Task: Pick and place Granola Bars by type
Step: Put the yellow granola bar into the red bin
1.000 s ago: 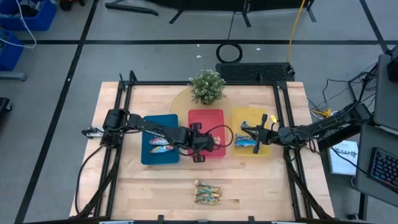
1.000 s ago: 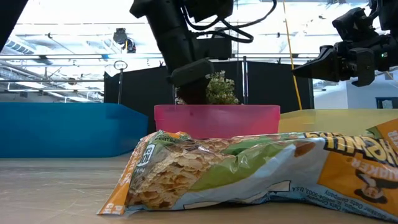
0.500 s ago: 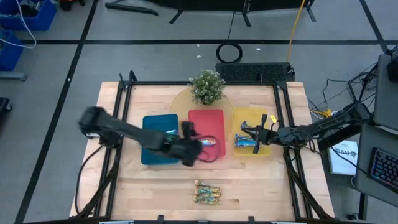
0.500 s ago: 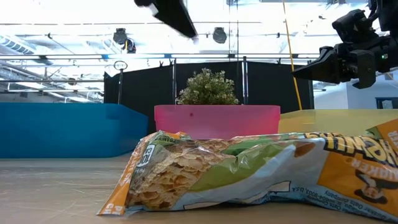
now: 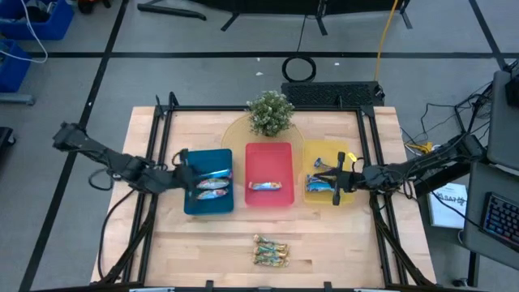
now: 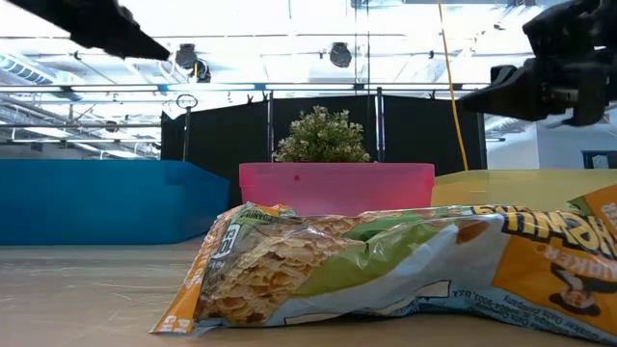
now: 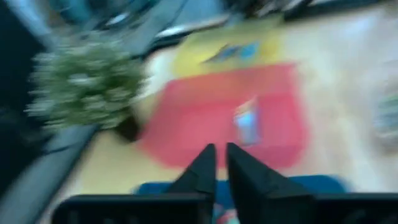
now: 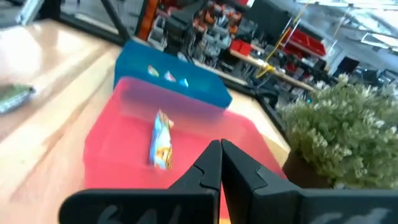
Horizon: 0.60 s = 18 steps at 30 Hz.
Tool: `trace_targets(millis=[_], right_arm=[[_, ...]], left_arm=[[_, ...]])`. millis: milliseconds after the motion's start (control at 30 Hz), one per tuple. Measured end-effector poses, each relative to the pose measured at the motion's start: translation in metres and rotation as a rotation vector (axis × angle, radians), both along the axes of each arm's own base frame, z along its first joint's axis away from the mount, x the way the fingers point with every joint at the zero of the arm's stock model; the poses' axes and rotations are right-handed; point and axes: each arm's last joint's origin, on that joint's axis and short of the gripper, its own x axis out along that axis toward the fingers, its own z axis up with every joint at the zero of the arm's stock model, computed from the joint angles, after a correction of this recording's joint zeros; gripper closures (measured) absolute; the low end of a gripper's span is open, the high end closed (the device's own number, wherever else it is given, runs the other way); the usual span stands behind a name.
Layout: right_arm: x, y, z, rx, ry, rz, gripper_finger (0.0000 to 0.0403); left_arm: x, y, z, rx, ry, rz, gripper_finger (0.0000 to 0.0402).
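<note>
Two slim dark jointed arms, black cables trailing, tapered black fingers (image 8: 211, 163).

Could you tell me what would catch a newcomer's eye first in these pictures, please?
Three bright trays sit in a row mid-table: blue, red and yellow, with a small plant behind the red one. A lone bar lies in the red tray. A cluster of tan bars waits near the table's front edge.
</note>
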Motion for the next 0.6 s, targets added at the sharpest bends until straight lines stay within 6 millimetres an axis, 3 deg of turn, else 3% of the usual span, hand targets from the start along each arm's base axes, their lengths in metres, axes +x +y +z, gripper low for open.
trace_targets(millis=[67,167,367,500,600], right_arm=[[0.0,0.0,0.003,0.006,-0.029,0.003,0.0403],[0.0,0.0,0.005,0.013,-0.053,0.002,0.0403],[0.001,0.0,0.006,0.022,-0.065,0.002,0.0403],[0.001,0.001,0.007,0.05,-0.078,0.042,0.0403],[0.001,0.003,0.007,0.054,-0.075,0.095,0.0403]], left_arm=[[-0.006,0.0,-0.01,-0.067,-0.078,-0.124,0.0392],[-0.011,0.0,-0.021,-0.089,-0.178,-0.278,0.0391],[-0.011,0.013,-0.031,-0.002,-0.348,-0.22,0.0396],[-0.015,0.028,-0.034,0.032,-0.372,-0.134,0.0398],[-0.019,0.034,-0.041,-0.033,-0.377,-0.254,0.0398]])
